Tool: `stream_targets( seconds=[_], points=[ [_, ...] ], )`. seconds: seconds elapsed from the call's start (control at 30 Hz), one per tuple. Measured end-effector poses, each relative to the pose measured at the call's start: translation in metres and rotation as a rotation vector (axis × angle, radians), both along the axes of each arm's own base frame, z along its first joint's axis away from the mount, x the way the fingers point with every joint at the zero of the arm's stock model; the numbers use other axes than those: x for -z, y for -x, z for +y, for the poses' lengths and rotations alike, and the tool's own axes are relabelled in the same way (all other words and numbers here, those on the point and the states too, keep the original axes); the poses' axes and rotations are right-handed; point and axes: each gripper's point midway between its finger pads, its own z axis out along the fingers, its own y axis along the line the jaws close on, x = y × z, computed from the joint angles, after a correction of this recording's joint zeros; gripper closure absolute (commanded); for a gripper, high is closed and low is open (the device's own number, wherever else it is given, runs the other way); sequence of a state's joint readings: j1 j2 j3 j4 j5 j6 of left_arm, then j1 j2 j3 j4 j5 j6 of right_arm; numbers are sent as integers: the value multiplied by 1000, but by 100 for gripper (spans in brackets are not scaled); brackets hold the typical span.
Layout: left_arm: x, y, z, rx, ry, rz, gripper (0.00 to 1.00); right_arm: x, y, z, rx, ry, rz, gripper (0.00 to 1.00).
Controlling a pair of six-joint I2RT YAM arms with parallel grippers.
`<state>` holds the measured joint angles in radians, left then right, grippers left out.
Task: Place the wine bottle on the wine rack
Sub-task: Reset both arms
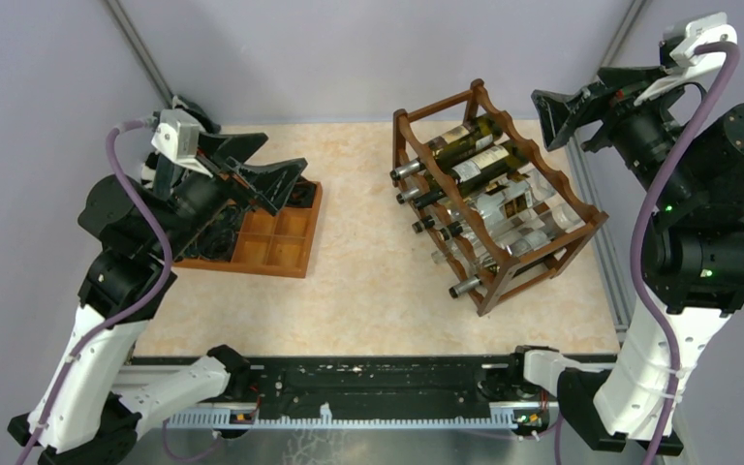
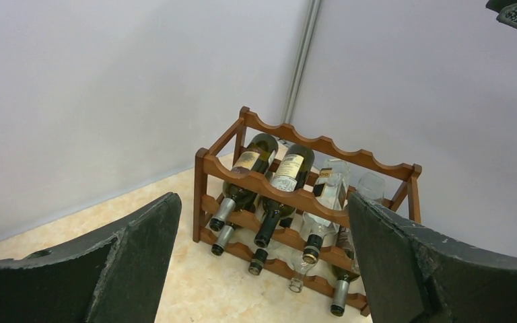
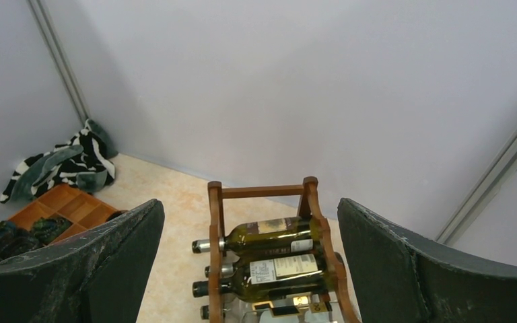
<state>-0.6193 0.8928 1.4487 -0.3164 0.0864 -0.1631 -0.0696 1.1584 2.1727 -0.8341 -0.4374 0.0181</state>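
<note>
The dark reddish-brown wine rack (image 1: 496,281) stands on the right half of the table, with several bottles lying in its scalloped tiers. Two dark green wine bottles (image 1: 465,140) fill the top tier's far slots, and clear ones lie beside and below them. The rack (image 2: 289,195) and a green wine bottle (image 2: 252,161) show in the left wrist view. The right wrist view looks down on the rack (image 3: 215,222) and a labelled bottle (image 3: 276,235). My left gripper (image 1: 266,167) hovers open and empty over the tray, far left of the rack. Just beyond the rack's far right corner, my right gripper (image 1: 567,121) hangs open and empty.
A flat orange-brown compartment tray (image 1: 281,242) with dark items lies under the left arm. A striped cloth (image 3: 67,165) is bunched in the far left corner. Grey walls and metal posts (image 2: 301,60) close in the table. A black rail (image 1: 368,378) runs along the near edge.
</note>
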Motion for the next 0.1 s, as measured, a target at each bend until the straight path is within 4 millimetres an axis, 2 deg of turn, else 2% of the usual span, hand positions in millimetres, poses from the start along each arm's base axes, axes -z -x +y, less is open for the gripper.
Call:
stream_targets(
  seconds=[0.1],
  points=[
    [0,0,0,-1,-1,0,1,0,0,0,1,1,-1,2]
  ],
)
